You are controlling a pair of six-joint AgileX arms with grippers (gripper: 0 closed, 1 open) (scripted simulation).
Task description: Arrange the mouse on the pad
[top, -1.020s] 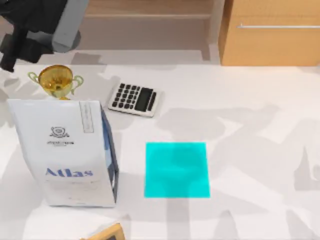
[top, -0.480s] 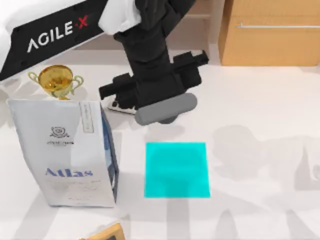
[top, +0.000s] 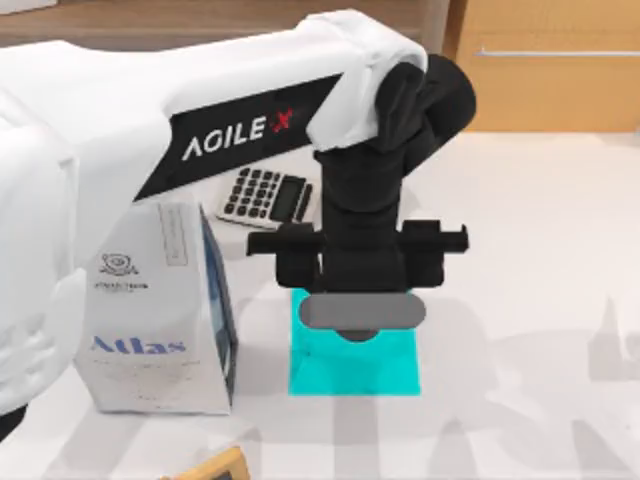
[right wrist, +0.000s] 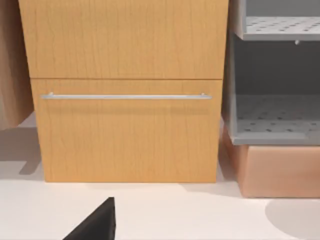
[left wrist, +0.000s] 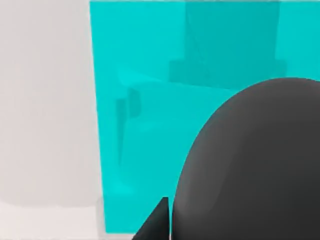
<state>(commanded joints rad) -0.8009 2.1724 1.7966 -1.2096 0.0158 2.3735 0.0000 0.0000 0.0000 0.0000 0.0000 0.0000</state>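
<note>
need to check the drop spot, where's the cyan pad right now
In the top view the pad lies flat near the table's middle, just right of the Atlas box and below the calculator, its upper part under the left gripper.

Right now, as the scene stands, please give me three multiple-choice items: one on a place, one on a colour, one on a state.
1. Where is the mouse?
A) on the Atlas box
B) over the pad, at the left gripper
C) beside the calculator

2. What colour is the pad?
A) cyan
B) orange
C) white

3. How does the calculator lie?
A) keys down
B) on its edge
C) keys up

Answers:
1 B: the top view shows the mouse under the left gripper, above the pad.
2 A: the pad is bright cyan in the top and left wrist views.
3 C: its dark keys face the camera above.

The right arm is parked, facing a wooden cabinet.
</note>
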